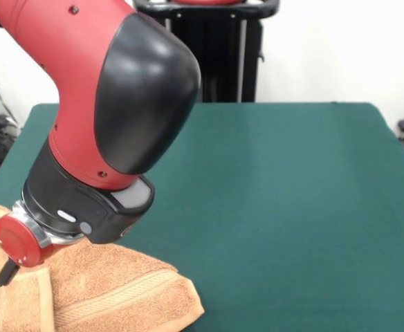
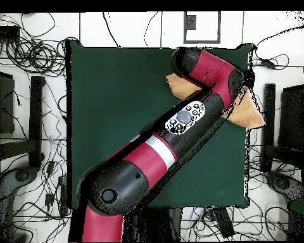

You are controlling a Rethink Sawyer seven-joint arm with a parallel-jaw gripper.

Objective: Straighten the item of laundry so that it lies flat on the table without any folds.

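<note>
The orange-tan towel (image 1: 119,290) lies bunched and folded at the table's near left corner in the front view, with band stripes showing along its front edge. In the overhead view the towel (image 2: 249,112) sits at the upper right of the green table (image 2: 116,95) and reaches past its right edge, mostly hidden under the arm. My gripper (image 1: 7,274) is above the towel's left part, below the red wrist. Whether it holds the cloth does not show. The white tag is not visible.
The arm's big red and black elbow (image 1: 140,90) fills the upper left of the front view. The black pedestal (image 1: 216,48) stands behind the green table (image 1: 278,194). Cables (image 2: 28,57) and dark equipment surround the table on the floor.
</note>
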